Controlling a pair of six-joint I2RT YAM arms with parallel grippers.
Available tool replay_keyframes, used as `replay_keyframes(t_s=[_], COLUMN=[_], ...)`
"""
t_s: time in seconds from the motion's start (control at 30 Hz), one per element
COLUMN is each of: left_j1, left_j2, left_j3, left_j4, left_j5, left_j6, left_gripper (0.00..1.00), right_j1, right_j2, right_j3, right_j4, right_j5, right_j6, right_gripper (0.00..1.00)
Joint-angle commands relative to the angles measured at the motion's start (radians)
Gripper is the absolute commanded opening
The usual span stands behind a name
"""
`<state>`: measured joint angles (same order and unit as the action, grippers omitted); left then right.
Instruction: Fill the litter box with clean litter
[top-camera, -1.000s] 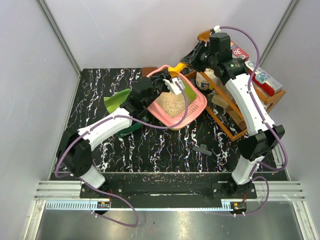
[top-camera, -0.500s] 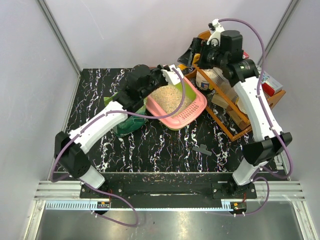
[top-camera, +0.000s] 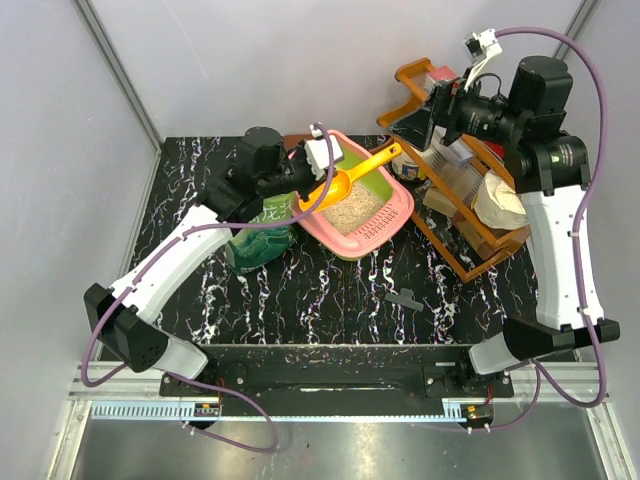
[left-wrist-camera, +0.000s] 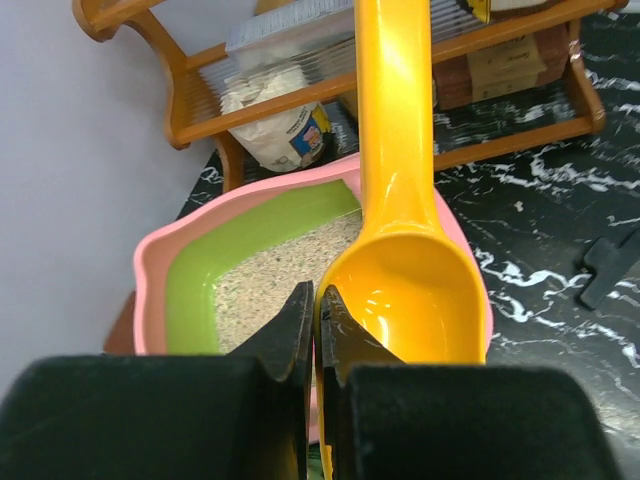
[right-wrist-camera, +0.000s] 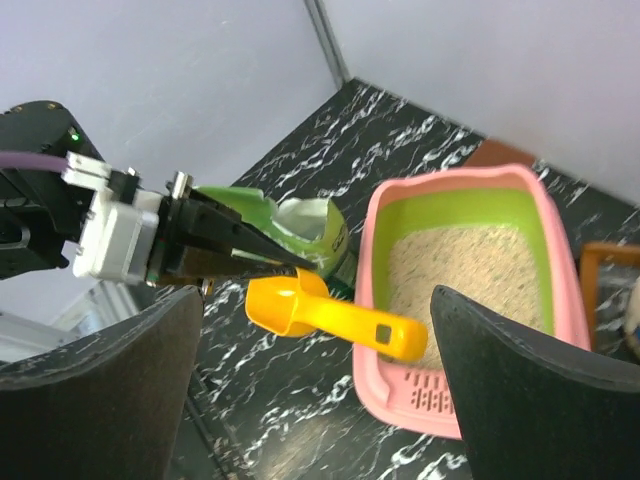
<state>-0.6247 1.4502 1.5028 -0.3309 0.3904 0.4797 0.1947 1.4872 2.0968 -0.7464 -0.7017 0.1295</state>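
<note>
Litter (top-camera: 352, 212) lies in box (top-camera: 372, 236) at table's (top-camera: 300, 290) 12 o'clock. Left gripper (left-wrist-camera: 316, 300) clenches empty scoop's (top-camera: 362, 169) rim at box's 9 o'clock edge. Right gripper (right-wrist-camera: 312, 296) hangs spread wide at 2 o'clock.

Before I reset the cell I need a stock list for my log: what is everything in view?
litter box: one, pink with green inner walls, rear middle of the table
clean litter: one layer, beige, inside the litter box
scoop: one, yellow-orange, empty, held above the box
bag: one, green, open, left of the box
rack: one, brown wood, right of the box
white sack: one, in the rack
small part: one, dark grey, front of the table
table: one, black with white marbling
left claw: shut on the scoop's rim
right claw: open, empty, raised above the rack
</note>
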Motion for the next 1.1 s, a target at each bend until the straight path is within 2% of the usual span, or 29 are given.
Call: replay_keyframes(t_s=[0.0,0.13,0.2,0.23,0.3,0.33,0.43,0.53,0.6,0.77,1.07], left_j1=[0.016,0.019,0.017,0.016,0.011,0.002,-0.001,-0.003,-0.001,-0.017,-0.041], left_j2=[-0.04,-0.056,-0.056,-0.054,-0.042,-0.037,-0.01,0.022,0.048,0.091,0.134], left_j3=[0.008,-0.01,-0.027,-0.029,-0.021,-0.018,0.005,0.028,0.045,0.065,0.08], left_j4=[0.087,0.125,0.156,0.165,0.178,0.181,0.194,0.208,0.216,0.25,0.273], left_j5=[0.102,0.18,0.171,0.163,0.156,0.148,0.102,0.085,0.081,0.015,-0.021], left_j6=[-0.147,-0.165,-0.182,-0.19,-0.194,-0.193,-0.203,-0.21,-0.225,-0.227,-0.191], left_gripper=[0.0,0.0,0.0,0.0,0.0,0.0,0.0,0.0,0.0,0.0,0.0], right_j1=[-0.031,-0.047,-0.06,-0.064,-0.061,-0.063,-0.061,-0.055,-0.055,-0.055,-0.057], right_j2=[0.064,0.085,0.11,0.122,0.133,0.127,0.11,0.062,0.05,0.042,0.002], right_j3=[-0.056,-0.08,-0.061,-0.058,-0.09,-0.112,-0.144,-0.175,-0.21,-0.287,-0.371], right_j4=[-0.047,-0.062,-0.082,-0.084,-0.048,0.025,0.061,0.087,0.131,0.203,0.213], right_j5=[-0.169,-0.189,-0.234,-0.305,-0.357,-0.378,-0.377,-0.261,-0.266,-0.324,-0.318], right_j6=[0.129,0.145,0.168,0.177,0.226,0.248,0.251,0.216,0.235,0.321,0.328], right_gripper=[0.99,0.97,1.0,1.0,1.0,1.0,1.0,1.0,1.0,0.84,0.73])
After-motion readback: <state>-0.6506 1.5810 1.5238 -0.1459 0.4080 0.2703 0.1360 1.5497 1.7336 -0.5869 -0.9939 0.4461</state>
